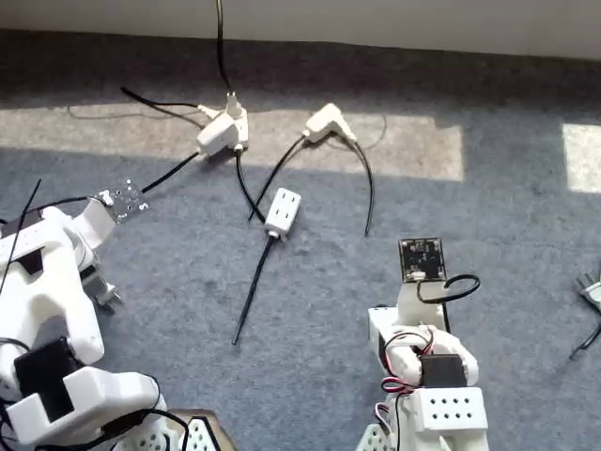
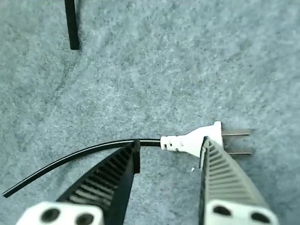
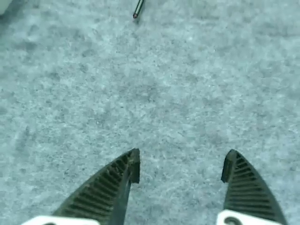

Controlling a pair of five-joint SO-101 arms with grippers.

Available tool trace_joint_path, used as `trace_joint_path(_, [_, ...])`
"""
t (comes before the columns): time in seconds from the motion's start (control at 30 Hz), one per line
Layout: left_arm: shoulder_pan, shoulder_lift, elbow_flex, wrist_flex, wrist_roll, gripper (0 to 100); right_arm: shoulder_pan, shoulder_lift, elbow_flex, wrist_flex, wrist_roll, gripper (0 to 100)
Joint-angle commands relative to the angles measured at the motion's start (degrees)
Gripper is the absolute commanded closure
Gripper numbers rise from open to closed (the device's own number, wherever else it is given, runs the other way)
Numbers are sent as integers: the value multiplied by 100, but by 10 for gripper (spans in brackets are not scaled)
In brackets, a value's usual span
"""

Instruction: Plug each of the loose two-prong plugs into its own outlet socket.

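A white two-prong plug (image 2: pixel 190 142) lies flat on the grey carpet, its black cord (image 2: pixel 70 157) trailing away. My left gripper (image 2: pixel 169 150) is open low over it, one finger on the cord just behind the plug and the other against the plug's prong end. In the high view this gripper (image 1: pixel 105 293) is at the far left. My right gripper (image 3: pixel 180 161) is open over bare carpet, nothing between its fingers. A white outlet socket (image 1: pixel 282 211) on a black cord lies mid-carpet. Two more white socket blocks (image 1: pixel 222 132) (image 1: pixel 325 122) lie farther back.
Another plug (image 1: pixel 592 289) lies at the right edge of the carpet. Black cords (image 1: pixel 254 282) run across the middle. A cord end (image 3: pixel 136 14) lies ahead of the right gripper, and another black cord (image 2: pixel 71 23) ahead of the left. The right arm's base (image 1: pixel 427 376) stands at front centre-right.
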State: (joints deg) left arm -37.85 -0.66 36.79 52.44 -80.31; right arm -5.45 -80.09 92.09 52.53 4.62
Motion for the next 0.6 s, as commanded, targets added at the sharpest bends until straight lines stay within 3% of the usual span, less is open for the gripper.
trace_joint_path(0.0, [-576, -154, 444, 97, -6347, 765, -31, -22, -13, -110, -44, 721])
trace_joint_path(0.23, [-1912, -919, 1314, 70, -7701, 765, -40, -22, -13, -110, -44, 721])
trace_joint_path(0.33, [-2070, -1235, 1675, 79, -7666, 765, -40, -22, -13, -110, -44, 721])
trace_joint_path(0.43, [-1921, -1473, 1965, 97, -6998, 765, -40, -22, -4, -110, -44, 721])
trace_joint_path(0.57, [-1552, -1763, 2097, 105, -4826, 765, -40, -22, -4, -110, -44, 721])
